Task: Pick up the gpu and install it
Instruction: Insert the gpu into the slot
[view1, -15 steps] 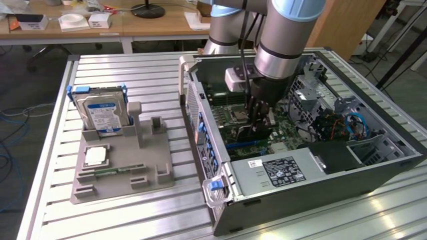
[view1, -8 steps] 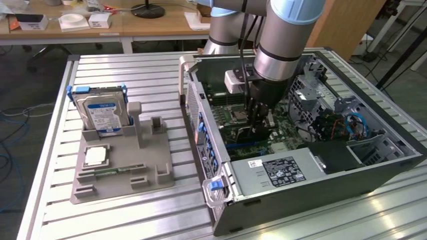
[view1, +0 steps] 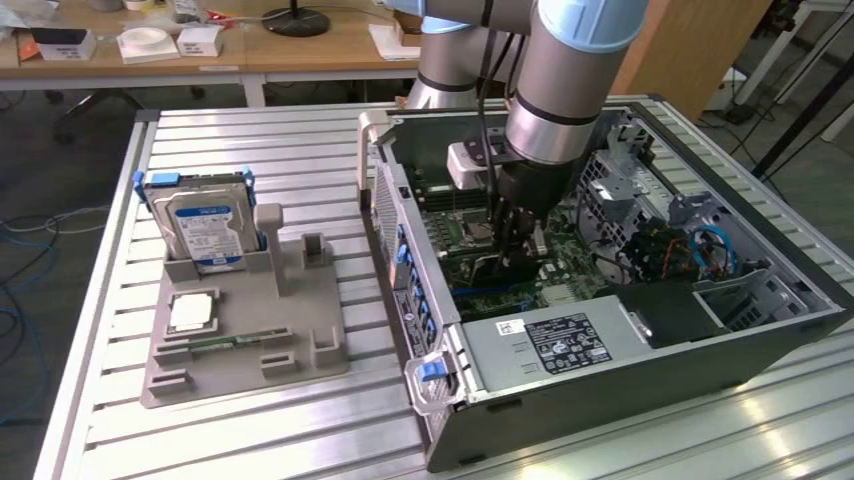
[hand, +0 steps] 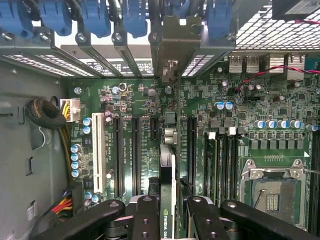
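My gripper (view1: 515, 240) reaches down into the open computer case (view1: 747, 330), over the motherboard (view1: 470, 235). It is shut on the gpu (hand: 173, 165), which the wrist view shows edge-on as a thin card running from between the black fingers (hand: 146, 215) out over the board. The card's silver end bracket (hand: 173, 35) stands against the row of rear slot covers, among the blue clips (hand: 95, 15). The card's lower edge hangs over the long black expansion slots (hand: 136, 150); whether it is seated I cannot tell. In the exterior view the gpu (view1: 497, 268) is a dark shape under the gripper.
A grey fixture (view1: 240, 345) on the slatted table holds a blue-labelled hard drive (view1: 207, 228), a processor chip (view1: 191, 313) and a small RAM stick (view1: 220, 343). Inside the case are the power supply (view1: 554, 345), the empty CPU socket (hand: 272, 192) and cable bundles (hand: 47, 115).
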